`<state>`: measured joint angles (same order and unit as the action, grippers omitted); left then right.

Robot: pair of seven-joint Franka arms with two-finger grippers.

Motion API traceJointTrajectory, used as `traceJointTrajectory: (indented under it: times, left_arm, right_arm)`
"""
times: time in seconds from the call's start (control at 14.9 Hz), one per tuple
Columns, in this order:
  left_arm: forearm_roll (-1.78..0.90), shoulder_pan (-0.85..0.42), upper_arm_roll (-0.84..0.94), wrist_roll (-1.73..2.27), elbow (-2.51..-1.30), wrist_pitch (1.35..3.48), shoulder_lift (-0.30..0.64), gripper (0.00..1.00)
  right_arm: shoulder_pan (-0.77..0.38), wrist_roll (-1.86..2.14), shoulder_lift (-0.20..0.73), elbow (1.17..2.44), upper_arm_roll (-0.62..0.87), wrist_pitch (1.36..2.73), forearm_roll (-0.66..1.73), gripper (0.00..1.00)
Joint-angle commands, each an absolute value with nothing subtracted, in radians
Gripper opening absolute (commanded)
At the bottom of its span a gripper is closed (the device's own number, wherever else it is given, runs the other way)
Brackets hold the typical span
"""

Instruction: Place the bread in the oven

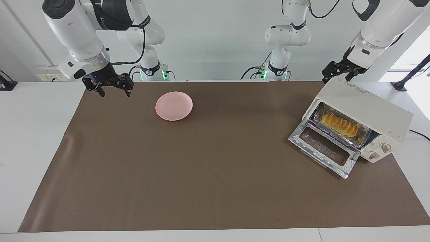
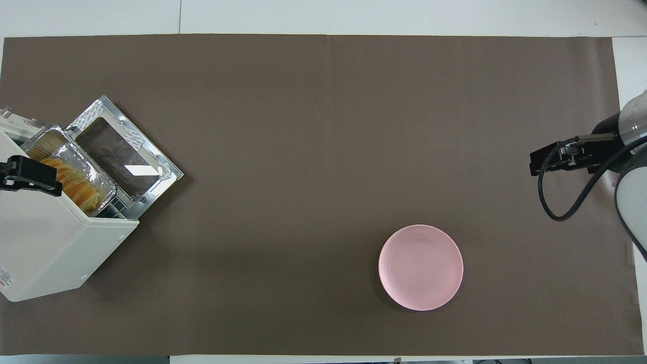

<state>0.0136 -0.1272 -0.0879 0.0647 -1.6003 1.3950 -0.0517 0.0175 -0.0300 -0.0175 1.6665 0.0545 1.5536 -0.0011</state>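
The yellow-orange ridged bread (image 1: 339,124) lies in a silver foil tray (image 1: 362,137) inside the cream-white oven (image 1: 366,107), at the left arm's end of the table. The oven's glass door (image 1: 322,149) is dropped open. In the overhead view the bread (image 2: 76,188) shows in the oven (image 2: 45,242) mouth. My left gripper (image 1: 341,71) hangs open and empty just over the oven's top; in the overhead view the left gripper (image 2: 30,174) covers part of the tray. My right gripper (image 1: 113,88) is open and empty, waiting over the mat at the right arm's end.
A round pink plate (image 1: 174,106) sits empty on the brown mat (image 1: 201,168), nearer to the right arm's end; it also shows in the overhead view (image 2: 420,267). The open door (image 2: 121,156) juts out onto the mat in front of the oven.
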Motion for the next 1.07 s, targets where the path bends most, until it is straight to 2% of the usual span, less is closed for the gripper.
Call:
traceJointTrajectory:
  times: [0.0,0.81,1.01]
  left_arm:
    - [0.002,-0.138,-0.078,0.051,-1.628,1.416,-0.046,1.0]
    - [0.002,-0.133,-0.077,-0.034,-1.592,1.457,-0.031,1.0]
    - [-0.055,-0.126,-0.078,-0.037,-1.595,1.525,-0.031,1.0]
  right_arm:
    - [0.028,-0.038,-0.04,1.69,0.064,1.555,-0.014,1.0]
    - [0.028,-0.038,-0.04,1.69,0.064,1.555,-0.014,1.0]
    - [0.028,-0.038,-0.04,1.69,0.064,1.555,-0.014,1.0]
